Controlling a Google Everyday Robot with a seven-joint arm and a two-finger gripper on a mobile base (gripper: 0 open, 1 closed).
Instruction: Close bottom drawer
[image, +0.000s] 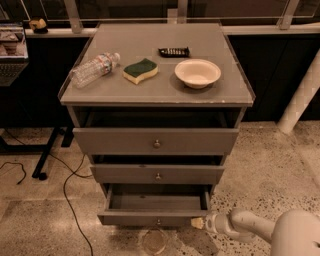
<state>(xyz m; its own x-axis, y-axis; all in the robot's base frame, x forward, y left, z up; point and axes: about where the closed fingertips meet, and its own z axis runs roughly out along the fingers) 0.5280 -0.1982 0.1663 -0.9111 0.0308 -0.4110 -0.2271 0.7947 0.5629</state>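
The bottom drawer (150, 219) of the grey cabinet is pulled out, its empty inside showing, with a small round knob at the centre of its shallow front. The middle drawer (158, 175) and the top drawer (156, 142) stand slightly out too. My gripper (199, 223) is low at the bottom right, its pale tip right at the right end of the bottom drawer's front panel. The white arm (260, 227) reaches in from the lower right corner.
On the cabinet top lie a plastic water bottle (94, 69), a green and yellow sponge (140, 70), a dark wrapped snack bar and a cream bowl (197, 73). A clear round object (154, 241) sits on the floor before the drawer. Black cables (65, 190) run over the floor at left.
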